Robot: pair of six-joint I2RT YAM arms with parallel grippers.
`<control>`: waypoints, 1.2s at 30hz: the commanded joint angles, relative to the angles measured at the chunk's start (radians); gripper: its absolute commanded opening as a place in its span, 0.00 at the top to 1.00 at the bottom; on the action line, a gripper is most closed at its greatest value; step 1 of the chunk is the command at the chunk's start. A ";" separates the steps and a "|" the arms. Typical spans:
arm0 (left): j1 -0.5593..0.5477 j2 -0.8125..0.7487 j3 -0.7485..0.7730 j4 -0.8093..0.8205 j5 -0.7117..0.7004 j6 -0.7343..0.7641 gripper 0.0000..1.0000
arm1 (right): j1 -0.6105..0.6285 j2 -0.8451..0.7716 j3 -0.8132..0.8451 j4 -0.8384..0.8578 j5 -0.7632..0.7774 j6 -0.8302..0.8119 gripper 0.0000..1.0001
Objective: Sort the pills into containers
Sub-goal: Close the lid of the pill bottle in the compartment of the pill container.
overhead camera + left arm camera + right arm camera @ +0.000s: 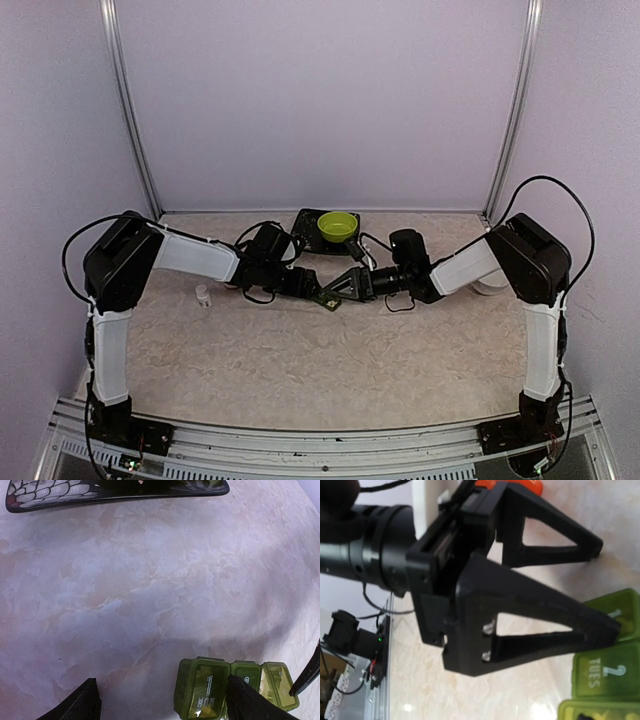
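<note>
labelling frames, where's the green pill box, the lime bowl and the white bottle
green translucent three-compartment pill box [202, 692]: left wrist view, MON compartment
lime green round bowl [326, 228]: top external view, its wall
small white bottle [203, 297]: top external view, its body

A strip of three small translucent green containers [328, 301] is lying flat on the pale marbled worktop [300, 370], near its middle. The square boxes are sitting joined side by side in one row, lids facing up and carrying pale print. The MON box [202, 695] is showing a "1", and the TUES box [605, 670] beside it a "2". The third box's print is blurring out.
</note>
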 commanded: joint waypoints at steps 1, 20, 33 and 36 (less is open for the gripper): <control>-0.010 0.042 0.007 -0.049 0.008 -0.008 0.16 | 0.010 -0.008 0.019 -0.048 -0.024 -0.027 0.24; -0.009 0.050 0.020 -0.061 0.006 -0.008 0.16 | 0.009 0.031 0.122 -0.257 0.068 -0.127 0.77; -0.008 0.042 0.016 -0.064 0.003 -0.006 0.16 | 0.008 0.046 0.125 -0.260 0.063 -0.121 0.83; -0.008 0.041 0.012 -0.062 0.003 -0.007 0.16 | 0.008 0.054 0.130 -0.270 0.069 -0.124 0.83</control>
